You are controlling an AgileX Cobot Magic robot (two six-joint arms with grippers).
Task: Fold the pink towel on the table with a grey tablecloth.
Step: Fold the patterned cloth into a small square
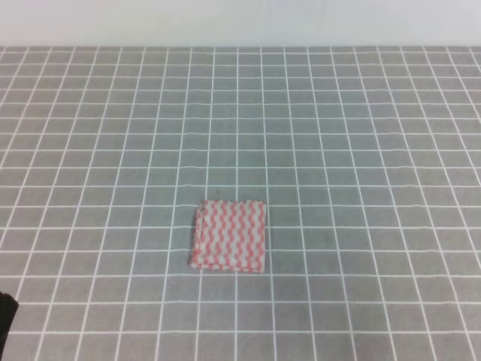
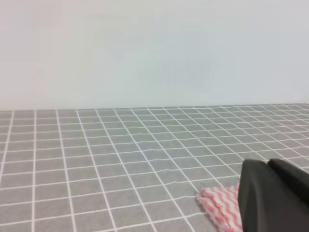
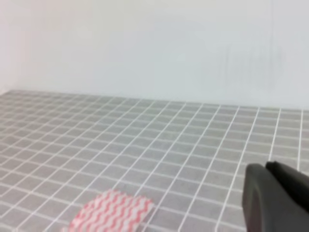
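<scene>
lying as a small squared, layered packet just below centre of the overhead frame, pink towel point(image 1: 230, 236) on grey gridded worktop point(image 1: 353, 135), apparently already folded. arms drawn back clear of it; jaws' state impossible to tell.

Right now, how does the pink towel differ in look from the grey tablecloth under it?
The pink towel has wavy pink-and-white stripes; the grey tablecloth has a straight white grid. The towel is a small, layered square; the tablecloth spreads wide as one sheet across the whole view. Both lie flat, untouched by any claw.
</scene>
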